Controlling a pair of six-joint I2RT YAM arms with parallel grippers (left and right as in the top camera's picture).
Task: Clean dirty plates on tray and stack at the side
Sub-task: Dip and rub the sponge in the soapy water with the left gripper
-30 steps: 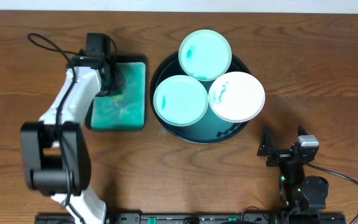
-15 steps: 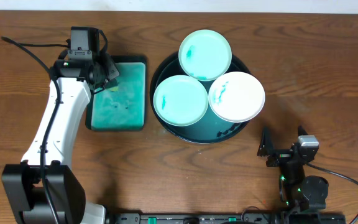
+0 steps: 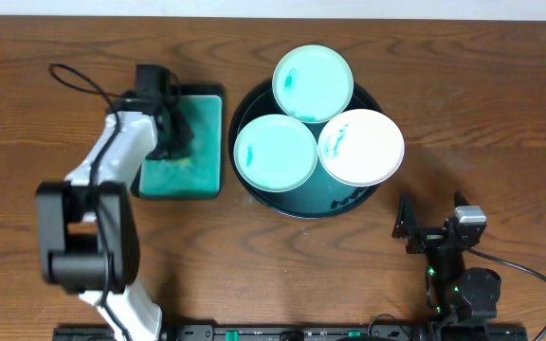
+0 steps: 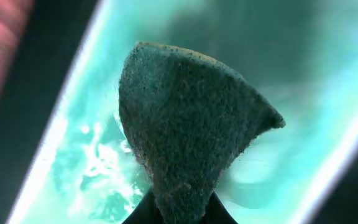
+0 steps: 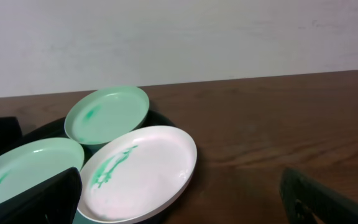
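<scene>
Three plates lie in the round black-rimmed tray (image 3: 243,106): a mint plate (image 3: 313,83) at the back, a mint plate (image 3: 275,153) at the front left, and a white plate (image 3: 361,147) at the right, each with teal smears. My left gripper (image 3: 172,133) is over the small rectangular teal tray (image 3: 202,180), shut on a dark green sponge (image 4: 185,124) that hangs just above the wet teal surface. My right gripper (image 3: 417,232) is open and empty, held above the table in front of the round tray. Its wrist view shows the white plate (image 5: 138,174) and both mint plates (image 5: 107,114) (image 5: 23,168).
Bare wood tabletop (image 3: 482,114) lies to the right of the round tray. A black cable (image 3: 74,74) loops behind the left arm. The rectangular tray's inside is wet with teal liquid (image 4: 98,168).
My left gripper swung back toward the rectangular tray's far left corner, then returned over the tray with the sponge. The right arm and the plates have not moved.
</scene>
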